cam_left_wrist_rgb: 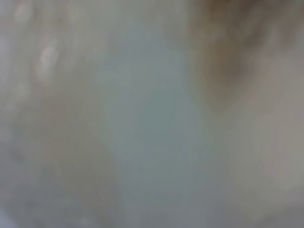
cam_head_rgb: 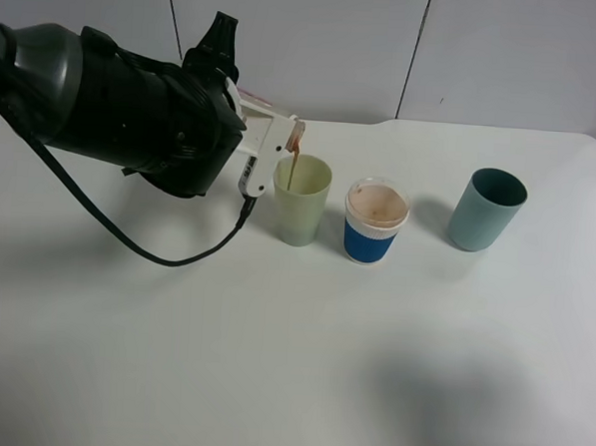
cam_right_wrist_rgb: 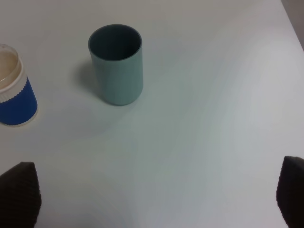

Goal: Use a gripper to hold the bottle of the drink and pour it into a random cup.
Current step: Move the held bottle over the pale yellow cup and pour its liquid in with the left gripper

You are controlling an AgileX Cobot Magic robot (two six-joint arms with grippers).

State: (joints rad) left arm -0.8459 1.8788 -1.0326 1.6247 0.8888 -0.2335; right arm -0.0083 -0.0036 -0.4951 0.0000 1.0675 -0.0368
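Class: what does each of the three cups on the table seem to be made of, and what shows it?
Pale green cup: probably plastic; smooth matte wall, even colour.
Blue-banded white cup: likely thin plastic or paper; slightly translucent rim, printed band.
Teal tumbler: probably plastic; opaque, soft satin sheen.

You have a pale yellow-green cup, dark brown drink, white cup with blue band, teal tumbler, black arm, white table

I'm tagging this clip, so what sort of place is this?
Probably a robotics lab bench: bare white table, plain wall panels, and a black robot arm pouring a bottle into a yellow-green cup.
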